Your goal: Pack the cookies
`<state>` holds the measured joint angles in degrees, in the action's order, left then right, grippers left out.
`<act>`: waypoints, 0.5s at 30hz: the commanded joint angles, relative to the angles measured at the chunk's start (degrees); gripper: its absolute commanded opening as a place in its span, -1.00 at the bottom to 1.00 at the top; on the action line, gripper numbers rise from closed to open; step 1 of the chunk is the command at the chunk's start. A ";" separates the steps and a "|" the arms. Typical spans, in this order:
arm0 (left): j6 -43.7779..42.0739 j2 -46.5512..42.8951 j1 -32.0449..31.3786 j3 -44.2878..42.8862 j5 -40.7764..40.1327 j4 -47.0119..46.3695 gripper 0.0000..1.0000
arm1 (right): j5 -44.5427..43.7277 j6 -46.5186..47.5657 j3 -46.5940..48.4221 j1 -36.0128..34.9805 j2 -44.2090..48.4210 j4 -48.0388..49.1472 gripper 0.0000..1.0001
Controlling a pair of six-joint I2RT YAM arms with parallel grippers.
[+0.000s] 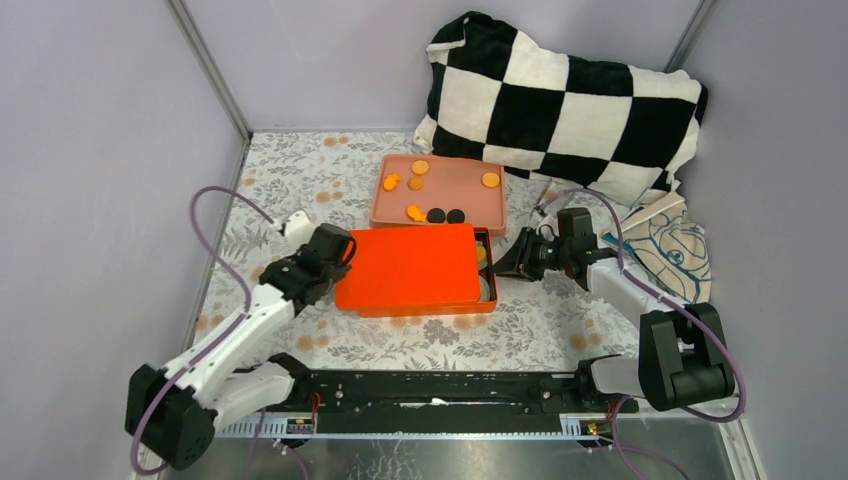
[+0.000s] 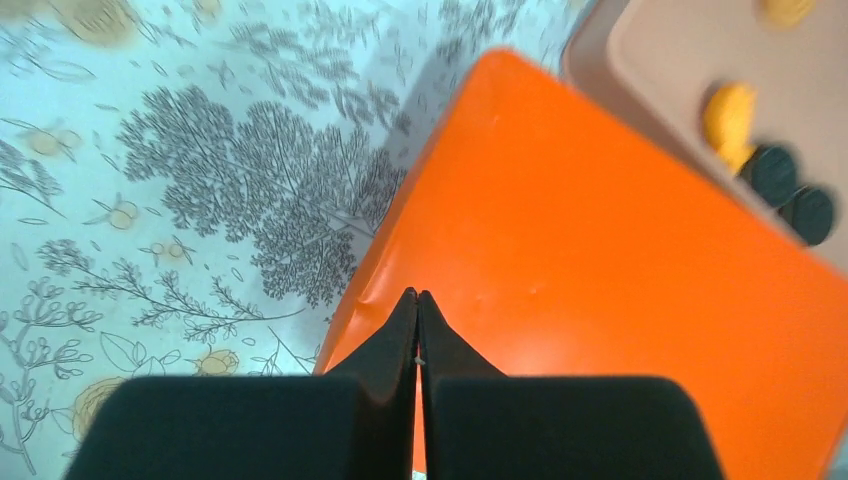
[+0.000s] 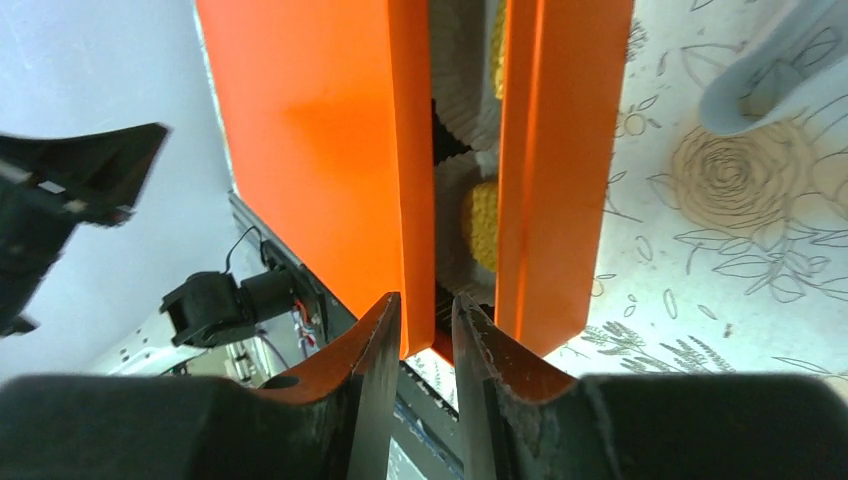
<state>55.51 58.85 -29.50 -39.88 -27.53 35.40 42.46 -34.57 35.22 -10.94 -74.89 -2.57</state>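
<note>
The cookies (image 1: 421, 167) are small, most of them flat discs. Five orange-yellow ones and two black ones (image 1: 436, 214) lie scattered on a pink tray (image 1: 455, 188) at the centre of the top view. More sit in an orange box (image 1: 492, 272) just below the tray. There, a yellow cookie (image 3: 482, 220) with a bumpy surface shows in a pleated white paper liner (image 3: 462, 90).

An orange lid (image 1: 410, 265) covers most of the box, leaving a gap along the box's right end.

The right hand (image 3: 428, 312) has its fingers narrowly parted, with nothing gripped between them. The left hand (image 2: 417, 300) has its fingers pressed fully together, holding nothing, with its tips at the lid's left edge.

The floral tabletop (image 1: 560, 320) carries everything. A black-and-white checked pillow (image 1: 560, 100) lies at the upper right.
</note>
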 commanded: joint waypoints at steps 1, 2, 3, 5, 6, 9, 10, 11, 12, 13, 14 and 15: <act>4.14 -4.15 1.60 -5.97 -9.84 12.35 -1.00 | -5.86 2.35 3.98 -0.37 1.41 -2.68 -0.35; 4.41 -3.88 2.39 -6.02 -10.63 13.24 -0.99 | -6.75 2.50 4.45 -0.35 1.35 -2.97 -0.35; 4.43 -3.24 3.54 -5.74 -11.09 13.71 -0.99 | -7.88 2.65 5.01 -0.34 1.27 -3.38 -0.35; 4.48 -1.10 5.88 -4.30 -10.63 13.88 -1.00 | -10.14 2.75 6.00 -0.38 0.96 -3.96 -0.35; 4.65 0.02 6.57 -3.50 -10.56 13.49 -1.00 | -11.46 2.91 6.57 -0.33 0.67 -4.64 -0.36; 4.73 3.28 7.23 -1.37 -10.53 11.00 -1.00 | -16.12 3.78 8.57 -0.37 -0.67 -7.26 -0.36; 4.45 4.46 7.28 -0.82 -10.42 9.71 -1.00 | -17.77 4.09 9.29 -0.39 -1.15 -7.98 -0.37; 4.06 5.79 7.27 -0.26 -10.13 8.24 -1.00 | -19.34 4.14 9.80 -0.40 -1.66 -8.92 -0.37; 3.51 6.91 7.31 0.43 -9.36 6.10 -1.00 | -20.96 4.36 10.18 -0.34 -2.26 -9.58 -0.38; 2.58 7.82 7.26 1.21 -8.10 3.34 -1.00 | -21.92 4.49 10.41 -0.34 -3.03 -10.00 -0.38; 1.72 8.60 7.26 2.14 -6.29 0.42 -1.00 | -22.99 4.43 10.68 -0.34 -3.96 -10.37 -0.38; 1.02 9.15 7.28 2.90 -4.42 -2.66 -1.00 | -23.19 4.61 10.86 -0.37 -4.96 -10.49 -0.38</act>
<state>58.33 65.95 -22.70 -39.62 -34.87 42.54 25.78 -31.62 43.62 -10.94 -76.86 -9.45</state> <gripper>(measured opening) 0.000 0.313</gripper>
